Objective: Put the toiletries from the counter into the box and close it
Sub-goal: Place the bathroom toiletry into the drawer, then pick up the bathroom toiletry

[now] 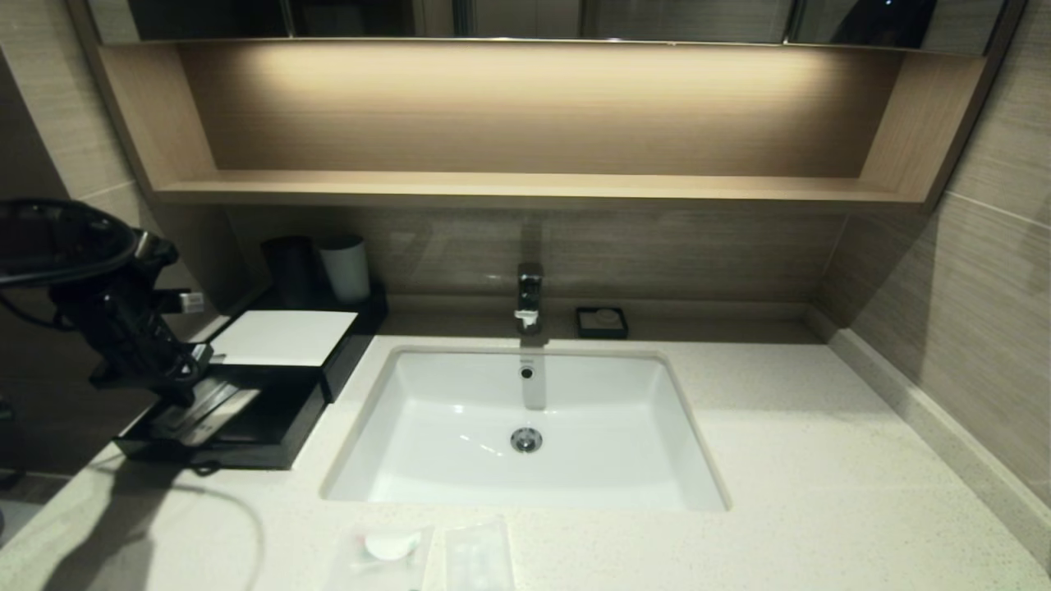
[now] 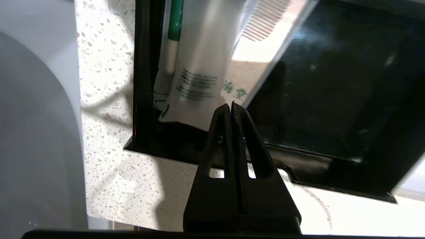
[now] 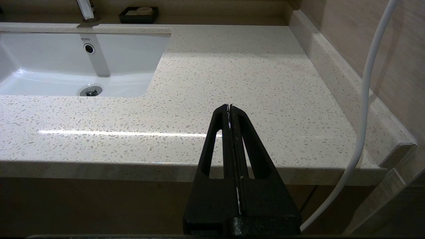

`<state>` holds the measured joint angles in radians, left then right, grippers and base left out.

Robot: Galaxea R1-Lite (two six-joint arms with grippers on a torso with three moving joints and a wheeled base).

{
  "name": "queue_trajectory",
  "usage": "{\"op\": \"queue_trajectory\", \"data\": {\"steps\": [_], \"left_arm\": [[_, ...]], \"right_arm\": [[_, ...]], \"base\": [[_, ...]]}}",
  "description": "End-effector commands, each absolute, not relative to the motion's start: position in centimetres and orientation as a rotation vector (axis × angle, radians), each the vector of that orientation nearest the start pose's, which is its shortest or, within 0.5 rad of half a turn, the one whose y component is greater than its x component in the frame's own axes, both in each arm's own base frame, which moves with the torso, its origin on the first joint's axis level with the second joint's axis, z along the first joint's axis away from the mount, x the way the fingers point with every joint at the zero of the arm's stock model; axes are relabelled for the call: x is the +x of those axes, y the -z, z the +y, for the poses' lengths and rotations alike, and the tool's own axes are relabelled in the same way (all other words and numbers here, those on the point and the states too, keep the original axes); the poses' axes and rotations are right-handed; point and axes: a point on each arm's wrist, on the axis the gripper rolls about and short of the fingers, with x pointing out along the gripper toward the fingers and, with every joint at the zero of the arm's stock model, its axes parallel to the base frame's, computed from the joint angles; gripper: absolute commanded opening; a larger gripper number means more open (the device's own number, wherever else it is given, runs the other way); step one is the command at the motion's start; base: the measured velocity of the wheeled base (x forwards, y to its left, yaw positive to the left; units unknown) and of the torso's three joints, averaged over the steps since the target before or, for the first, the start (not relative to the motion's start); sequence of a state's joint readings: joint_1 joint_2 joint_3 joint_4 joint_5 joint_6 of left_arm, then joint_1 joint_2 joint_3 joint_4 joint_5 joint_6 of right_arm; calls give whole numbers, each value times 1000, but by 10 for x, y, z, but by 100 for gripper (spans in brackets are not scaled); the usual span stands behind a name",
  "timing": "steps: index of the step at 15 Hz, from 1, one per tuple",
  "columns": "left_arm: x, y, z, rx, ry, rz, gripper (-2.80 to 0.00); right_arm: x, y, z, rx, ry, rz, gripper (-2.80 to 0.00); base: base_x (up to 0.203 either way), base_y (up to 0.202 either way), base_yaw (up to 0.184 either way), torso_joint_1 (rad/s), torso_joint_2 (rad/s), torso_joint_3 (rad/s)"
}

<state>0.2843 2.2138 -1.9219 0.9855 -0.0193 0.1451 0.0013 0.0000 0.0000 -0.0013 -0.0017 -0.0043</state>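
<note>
The black box [image 1: 349, 349] with a white top panel stands on the counter [image 1: 821, 460], left of the sink. Its drawer [image 1: 275, 431] is pulled out. The long packet [image 2: 199, 66] lies inside the drawer, along one wall. My left gripper [image 2: 231, 105] is shut and hangs over the packet's near end; nothing shows between the fingers. It shows over the drawer in the head view [image 1: 190, 392]. The squarish packet with a white disc [image 1: 386, 546] and the small rectangular packet [image 1: 479, 556] lie on the counter in front of the sink. My right gripper [image 3: 229, 107] is shut and empty, off the counter's front edge.
The white sink basin [image 1: 460, 484] and faucet [image 1: 530, 295] are in the middle. A small black dish [image 1: 602, 322] stands behind the sink. Two cups [image 1: 345, 267] stand behind the box. The shadow of a thin cable [image 1: 246, 509] lies on the counter. A white cable [image 3: 365, 99] hangs beside the right arm.
</note>
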Motion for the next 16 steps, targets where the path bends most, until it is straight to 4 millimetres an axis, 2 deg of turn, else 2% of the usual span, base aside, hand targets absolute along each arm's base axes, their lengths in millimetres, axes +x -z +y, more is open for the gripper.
{"op": "queue_trajectory", "data": {"steps": [1,5,8,10,14,16], "left_arm": [[371,-193,101,-50,-129,1211,-280],[355,-218,90,-35,-118,1171,-280],[333,-241,76,-48,-70,1164,-280],[312,-253,59,-77,22,1195,-280],[278,-256,15,-72,139,1259,-280],[268,-255,-7,-77,167,1282,-280]], "right_arm": [[-23,-75,0,-6,0,0,-280],[-23,-75,0,-5,0,0,-280],[-23,-75,0,-6,0,0,-280],[-23,-75,0,-5,0,0,-280],[-23,-75,0,-6,0,0,-280],[-23,-75,0,-6,0,0,-280]], "base": [[0,0,0,0,0,0],[0,0,0,0,0,0],[0,0,0,0,0,0],[0,0,0,0,0,0],[0,0,0,0,0,0],[0,0,0,0,0,0]]}}
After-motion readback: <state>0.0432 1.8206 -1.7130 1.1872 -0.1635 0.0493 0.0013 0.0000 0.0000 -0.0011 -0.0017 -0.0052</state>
